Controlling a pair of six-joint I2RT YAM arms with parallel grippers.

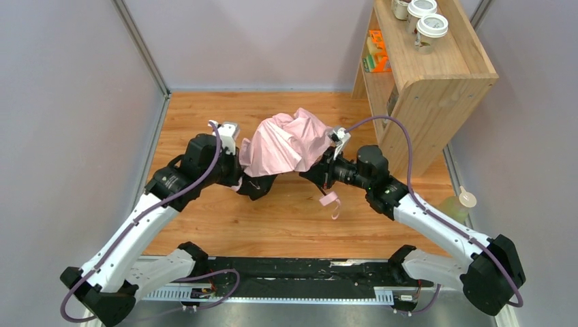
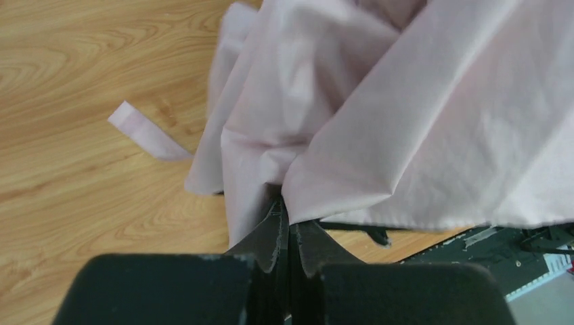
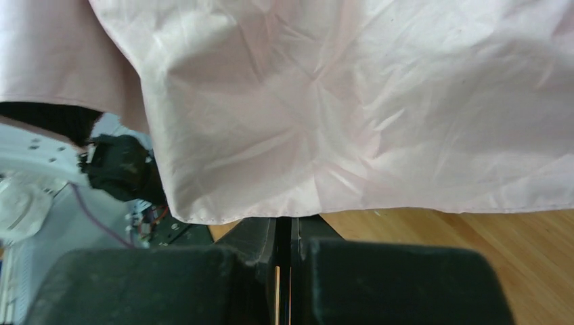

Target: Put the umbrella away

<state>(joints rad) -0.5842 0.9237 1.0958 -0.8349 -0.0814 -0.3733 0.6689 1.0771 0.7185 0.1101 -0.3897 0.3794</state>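
Here, crumpled umbrella [image 1: 283, 143] hides its shaft

The left hand [image 2: 285, 220] pinches the pink umbrella [image 2: 379, 115] over the wooden table [image 2: 81, 135].

The umbrella [image 1: 283, 143] sits mid-desk [image 1: 204, 225], between left tool [image 2: 288, 227] and right tool [image 3: 287, 227]; shelf [image 1: 436, 75] behind right, cups [image 1: 432, 26] on top; bottle [image 1: 458, 204] far right.

Umbrella [image 1: 283, 143]: thin pale pink cloth, matt, heavily creased, hemmed edge. Strap [image 2: 145, 132]: flat pink cloth band. Tabletop [image 1: 293, 218]: orange-brown wood grain, smooth, faint sheen. Shelf [image 1: 436, 75]: pale wood, matt. Left end effector [image 2: 288, 227] and right end effector [image 3: 284, 227]: black, matt, slightly grainy. Arm shells [image 1: 129, 238]: white glossy plastic.
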